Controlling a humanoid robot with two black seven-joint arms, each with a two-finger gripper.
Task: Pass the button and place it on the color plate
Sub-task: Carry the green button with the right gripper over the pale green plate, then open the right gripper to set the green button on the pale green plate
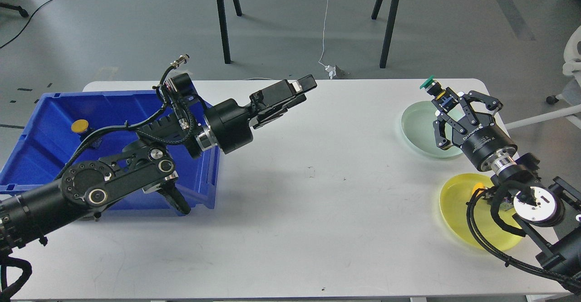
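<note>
The green-capped push button with a dark body [435, 91] is clamped between the fingertips of the right gripper [447, 104], cap pointing about level, away from the robot and to the left. It is held in the air at the far edge of the round pale-green plate [420, 129], which rests on the white table [295, 202] near its far right corner. Just nearer than the pale-green plate lies a round yellow plate [458, 211]; the right arm's wrist and black cables cross over its right side and hide part of it.

Well to the left of the pale-green plate, the left gripper [302, 88] hangs above the table's far middle with nothing between its fingers; whether its jaws are parted or closed cannot be told from this angle. Farther left of the pale-green plate, a blue plastic bin [45, 111] stands on the table's left end. A yellow-capped button [81, 126] lies inside it. The left arm's links cover the bin's right half.
</note>
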